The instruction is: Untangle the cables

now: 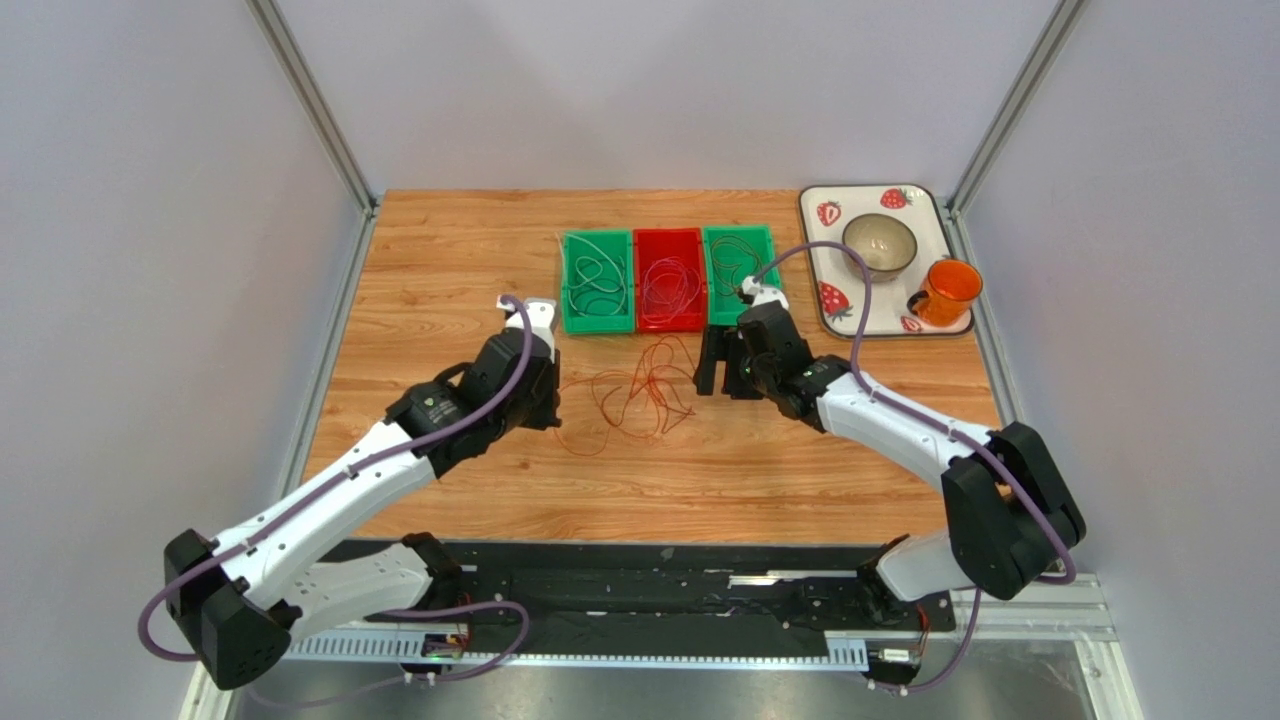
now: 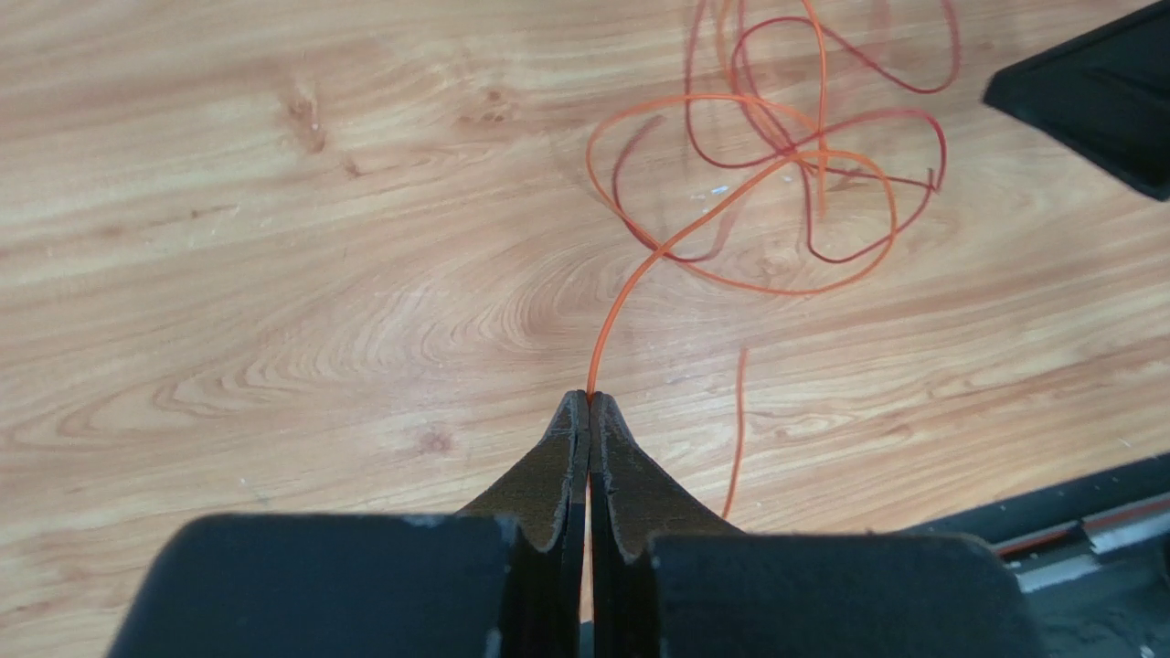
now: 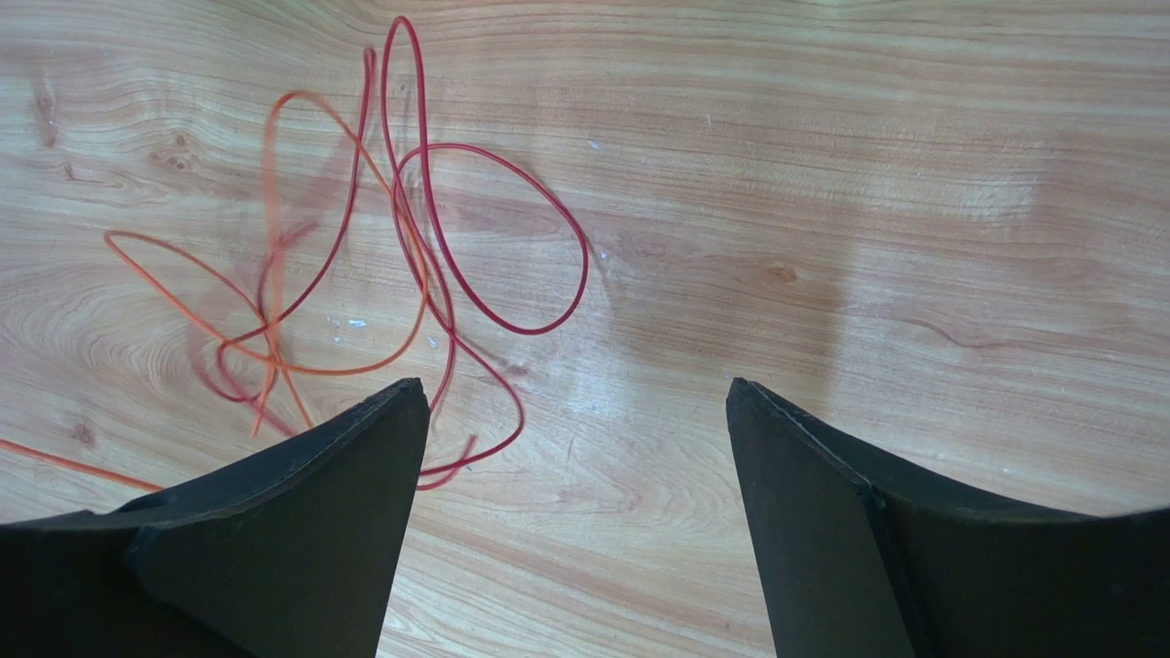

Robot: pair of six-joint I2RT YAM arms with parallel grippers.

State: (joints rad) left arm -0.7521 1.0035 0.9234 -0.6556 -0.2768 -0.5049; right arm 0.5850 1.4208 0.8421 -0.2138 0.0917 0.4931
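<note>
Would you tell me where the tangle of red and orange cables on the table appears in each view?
Top external: tangle mid-picture, in front of the red tray, between both grippers.
Left wrist: tangle upper right; its orange strand runs into the left gripper, jaws shut on it.
Right wrist: tangle upper left, beyond the open jaws.
Shared landmark: the right gripper, whose black finger fills the left wrist view's top right corner.

1. My top camera sits high above the near edge, looking steeply down on the whole surface (image 1: 451, 270) from afar.
2. My wrist cameras look past the left fingers (image 2: 556, 473) and right fingers (image 3: 302, 521), close above the wood.
3. All three share the cables (image 1: 639, 393).
</note>
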